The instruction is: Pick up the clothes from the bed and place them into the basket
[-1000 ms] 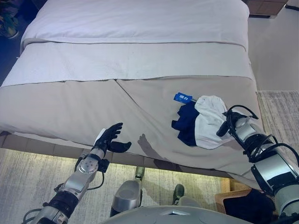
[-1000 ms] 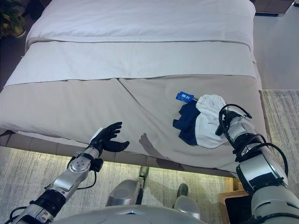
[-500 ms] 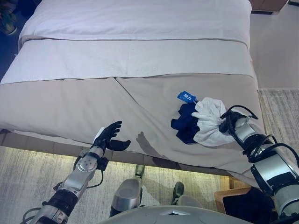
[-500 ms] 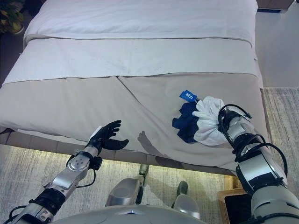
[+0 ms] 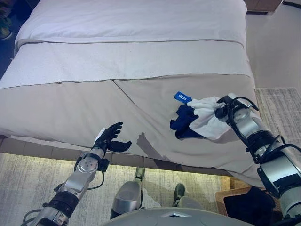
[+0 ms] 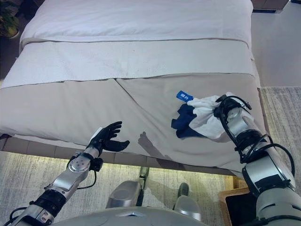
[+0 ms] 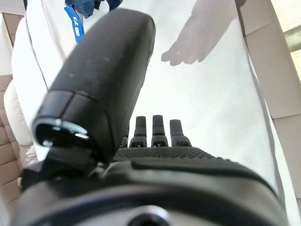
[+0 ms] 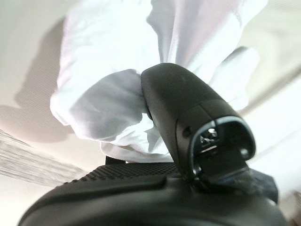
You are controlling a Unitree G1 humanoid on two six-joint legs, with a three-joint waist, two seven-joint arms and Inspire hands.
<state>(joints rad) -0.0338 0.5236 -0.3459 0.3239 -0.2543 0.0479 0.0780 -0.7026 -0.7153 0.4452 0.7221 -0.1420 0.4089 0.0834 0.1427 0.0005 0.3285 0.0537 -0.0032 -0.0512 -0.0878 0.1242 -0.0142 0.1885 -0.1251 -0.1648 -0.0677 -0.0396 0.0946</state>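
As the clothes (image 5: pixel 200 120) are bunched in the curled fingers of the right hand (image 5: pixel 225 106), they're raised off the bed (image 5: pixel 141 61) for transfer; left hand (image 5: pixel 109 139) is held open, idle, nr front edge.

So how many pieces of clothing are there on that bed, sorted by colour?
White: 1, the white garment, bunched in the right hand.
Navy: 1, the navy garment with a blue tag, lying partly under the white one.
Total: 2, as far as the pile shows. The left hand holds nothing.
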